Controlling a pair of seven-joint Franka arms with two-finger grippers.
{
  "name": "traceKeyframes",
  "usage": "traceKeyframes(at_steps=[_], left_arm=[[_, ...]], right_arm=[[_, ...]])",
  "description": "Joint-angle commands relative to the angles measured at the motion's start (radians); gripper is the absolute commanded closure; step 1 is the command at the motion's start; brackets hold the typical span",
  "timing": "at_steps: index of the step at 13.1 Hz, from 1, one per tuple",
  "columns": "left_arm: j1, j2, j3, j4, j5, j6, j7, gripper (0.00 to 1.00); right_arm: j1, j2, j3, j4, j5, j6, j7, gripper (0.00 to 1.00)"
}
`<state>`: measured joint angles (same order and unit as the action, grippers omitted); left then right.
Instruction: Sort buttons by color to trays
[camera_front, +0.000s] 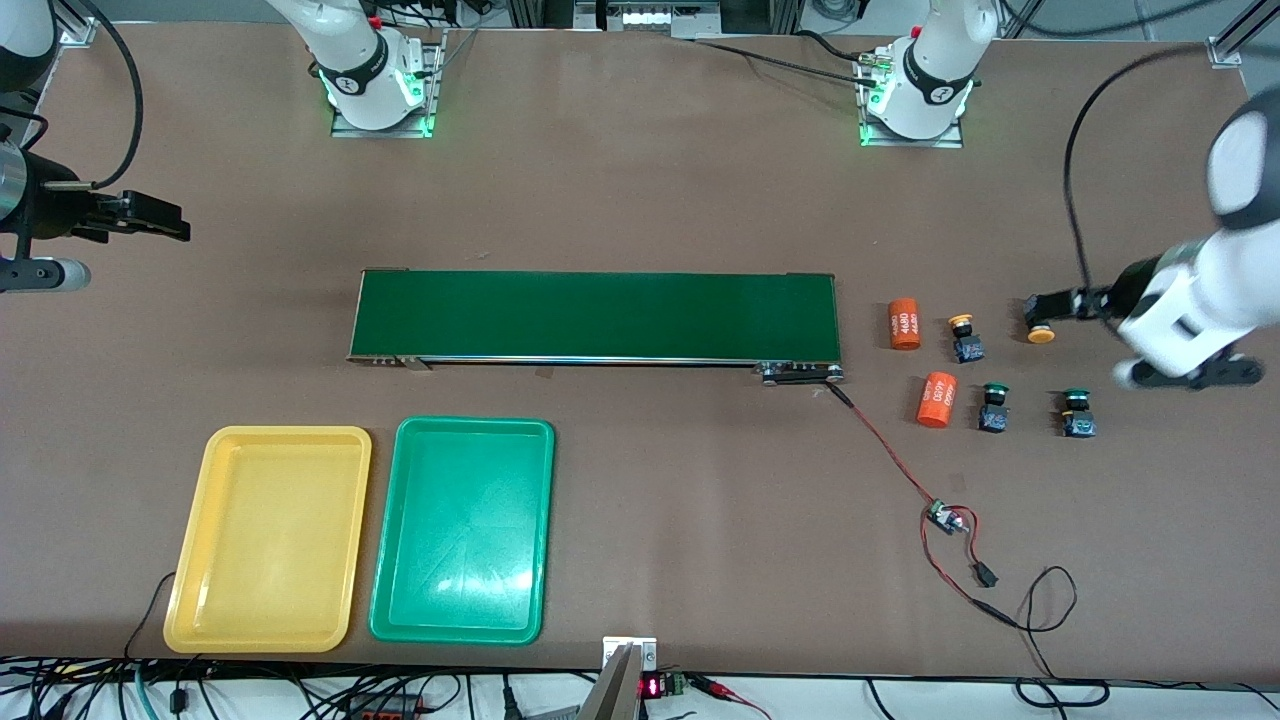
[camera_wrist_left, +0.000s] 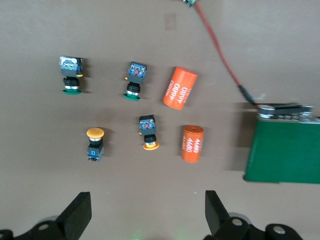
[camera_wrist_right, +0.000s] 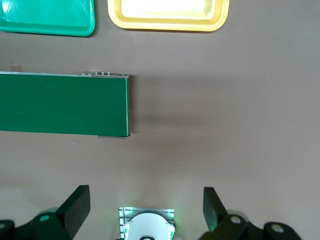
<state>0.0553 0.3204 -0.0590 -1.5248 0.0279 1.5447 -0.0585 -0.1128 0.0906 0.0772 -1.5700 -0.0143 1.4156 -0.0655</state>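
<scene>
Nearest the front camera, toward the right arm's end of the table, lie two shallow rectangular plastic trays with rounded corners, side by side and not touching: the yellow tray (camera_front: 268, 539) at the outer end and the green tray (camera_front: 462, 531) just beside it, toward the table's middle. Both hold nothing.

Toward the left arm's end of the brown table (camera_front: 640, 200) sits the cluster of push-button switches with dark blocky bodies. The two green-capped buttons are the nearer pair: one (camera_front: 993, 407) beside an orange cylinder printed "4680" (camera_front: 936, 399), the other (camera_front: 1078, 412) closer to the table's end. A thin red wire (camera_front: 890, 455) runs from the belt's corner to a small circuit board (camera_front: 945, 517) nearer the camera.

Farther from the camera lies the second row: another orange "4680" cylinder (camera_front: 904, 323), then a yellow-orange-capped button (camera_front: 965, 338), then the second yellow-orange-capped button (camera_front: 1040, 335). All four buttons rest on the table, apart from one another.

The left gripper (camera_front: 1040, 308) hangs over that last yellow-capped button, its fingers (camera_wrist_left: 76, 215) spread wide with nothing between them.

The long dark-green conveyor belt (camera_front: 597, 316) stretches across the table's middle, farther than the trays.

The right arm waits; the right gripper (camera_front: 150, 217) hovers at its end of the table, farther than the belt, jaws spread and empty.
</scene>
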Motion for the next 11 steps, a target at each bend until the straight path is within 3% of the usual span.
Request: traceKeyframes(at_steps=[1,3,6,11], left_arm=[[-0.006,0.109,-0.005,0.064,0.029,0.018,0.005,0.00],[0.009,0.169,-0.005,0.058,0.023,0.142,0.011,0.00],[0.008,0.210,-0.005,0.052,0.023,0.173,0.006,0.00],[-0.005,0.275,-0.008,-0.035,0.023,0.380,0.017,0.00]], right_arm=[[-0.002,0.009,0.001,0.021,-0.003,-0.006,-0.014,0.00],[-0.004,0.009,0.001,0.021,-0.003,-0.006,-0.014,0.00],[-0.004,0.009,0.001,0.021,-0.003,-0.004,-0.014,0.00],[-0.002,0.009,0.003,0.021,-0.001,-0.004,-0.014,0.00]])
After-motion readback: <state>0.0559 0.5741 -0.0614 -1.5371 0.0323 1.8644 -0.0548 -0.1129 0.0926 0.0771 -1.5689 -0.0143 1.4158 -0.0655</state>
